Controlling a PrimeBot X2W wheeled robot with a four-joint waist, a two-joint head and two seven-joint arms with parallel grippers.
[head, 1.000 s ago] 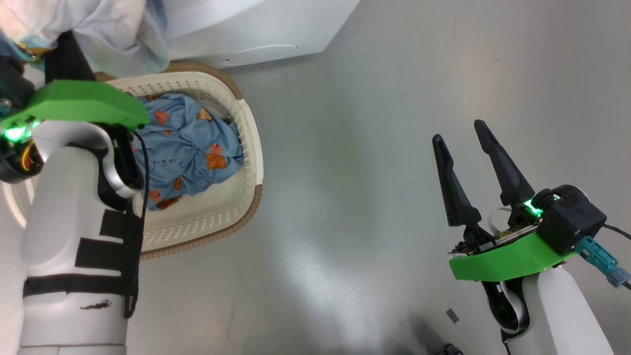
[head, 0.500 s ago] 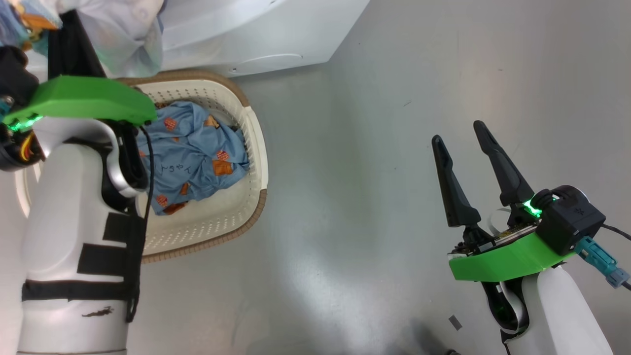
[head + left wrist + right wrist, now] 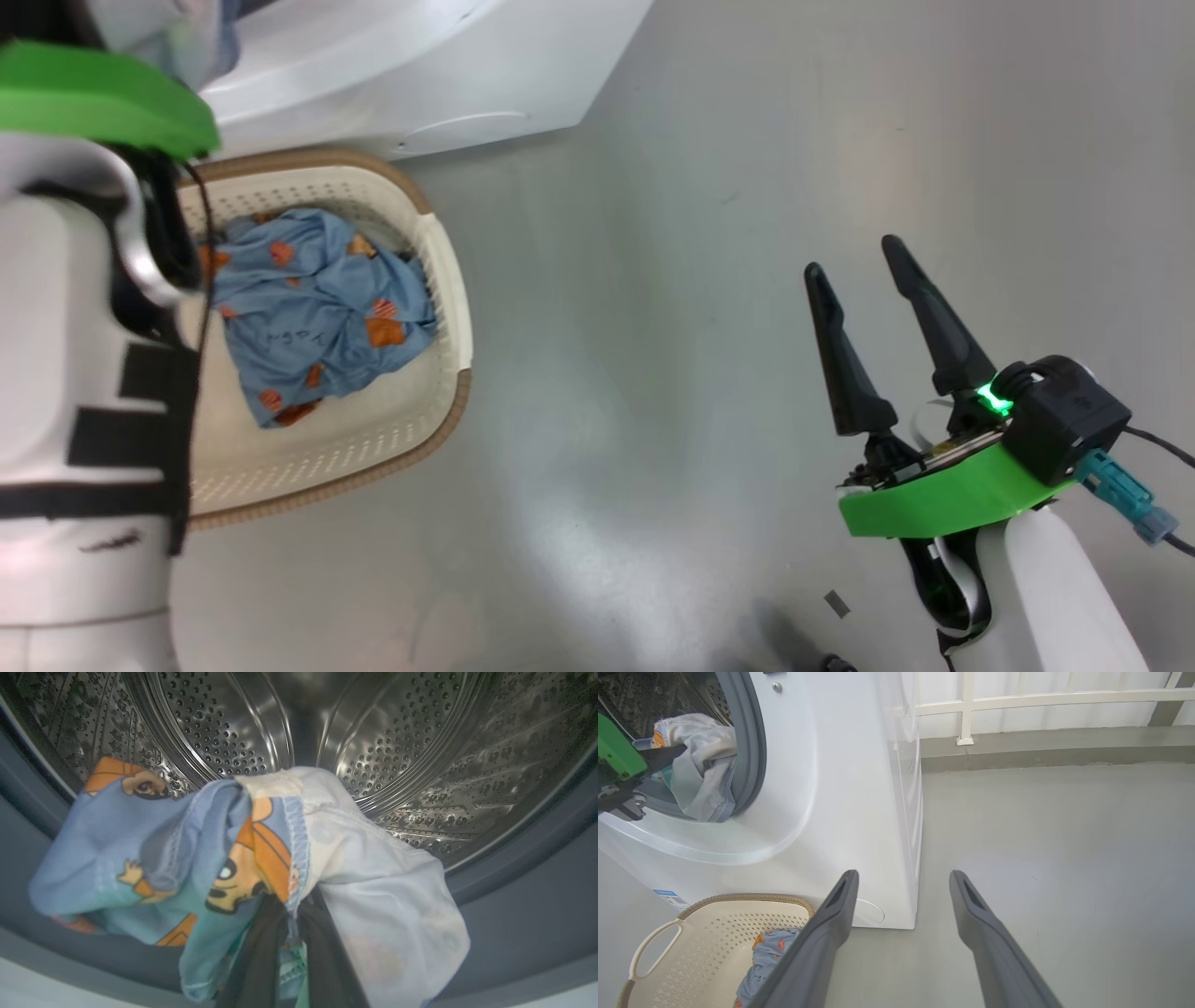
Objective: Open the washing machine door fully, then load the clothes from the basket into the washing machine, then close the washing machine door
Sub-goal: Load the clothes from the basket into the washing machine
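One bundle [image 3: 224, 858]: blue and white cloth, pinched in left claw [image 3: 292, 919], draped over its tips at drum [image 3: 397, 742] mouth.
Right claw [image 3: 852, 259]: spread, empty, well apart from basket [image 3: 453, 289].
Basket: blue cloth [image 3: 317, 308] inside.

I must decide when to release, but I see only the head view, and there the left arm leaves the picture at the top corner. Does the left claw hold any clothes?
Observer: Yes. In the left wrist view the left claw is shut on a bundle of clothes, light blue with orange prints, and white.
Operator: Is the bundle already inside the washing machine?
Observer: It hangs at the mouth; the steel drum lies just behind it.
Operator: Does it touch the seal?
Observer: In the right wrist view its lower edge hangs close by the grey seal; whether they touch, I cannot tell.
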